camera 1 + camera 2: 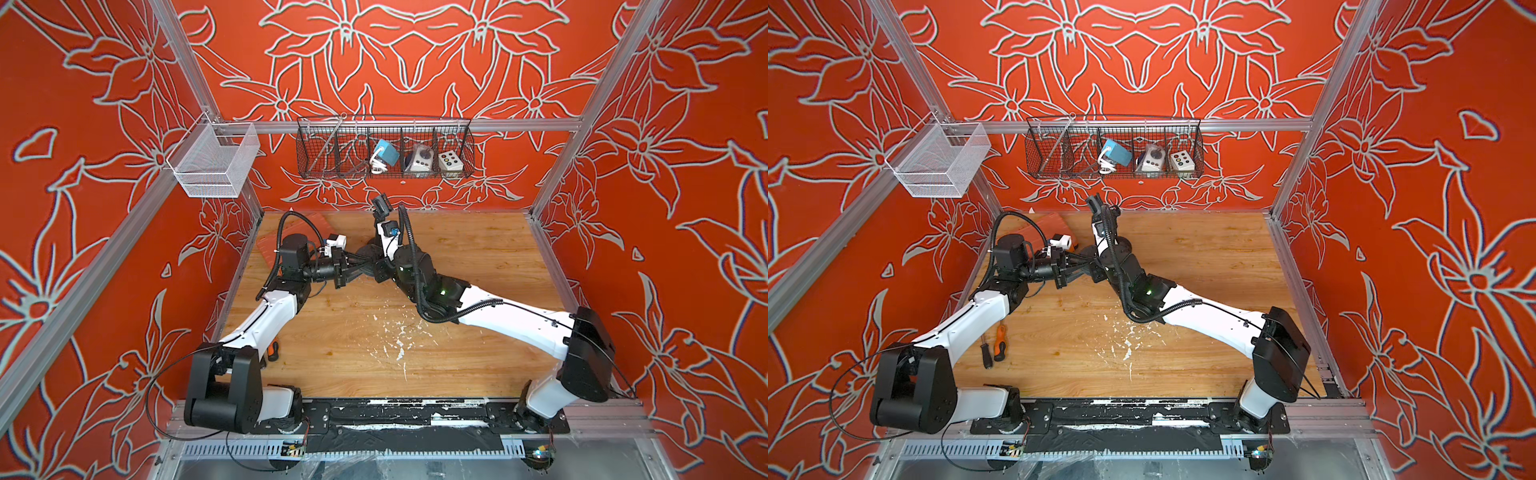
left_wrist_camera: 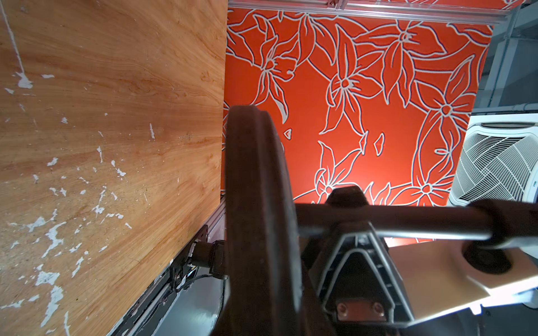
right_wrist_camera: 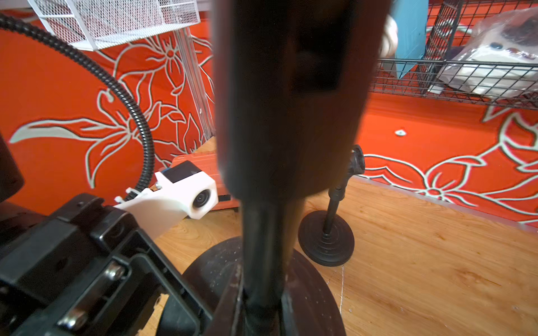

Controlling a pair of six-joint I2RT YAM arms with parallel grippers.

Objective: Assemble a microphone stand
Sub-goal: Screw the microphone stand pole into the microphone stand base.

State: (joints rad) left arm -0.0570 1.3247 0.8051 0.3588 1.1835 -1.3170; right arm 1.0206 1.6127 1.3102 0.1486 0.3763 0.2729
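Near the centre of both top views, toward the far edge of the wooden table (image 1: 478, 266), my two arms meet at the microphone stand (image 1: 367, 251), whose round black foot is held up off the boards. My left claw (image 1: 362, 262) reaches in from the left of the frame, its fingers drawn together at the stand. My right claw (image 1: 379, 271) sits just right of it, too dark and crowded for me to tell whether it is apart or together. An orange-handled screwdriver (image 1: 999, 345) lies at the lower left of the table.

Through my left wrist view, the foot (image 2: 256, 203) fills the middle of the frame edge-on, and the pole (image 2: 407, 222) runs off toward the right edge. My left claw (image 2: 348, 216) is clamped on the edge of the foot, with a finger (image 2: 355, 261) on either side.

Through my right wrist view, the pole (image 3: 262, 247) stands blurred down the centre and meets the foot (image 3: 314, 291) at the bottom. My left claw's body fills the lower left. A smaller stand (image 3: 327, 241) stands upright on the table right of centre, apart from mine. My right claw's fingers do not show clearly here either.
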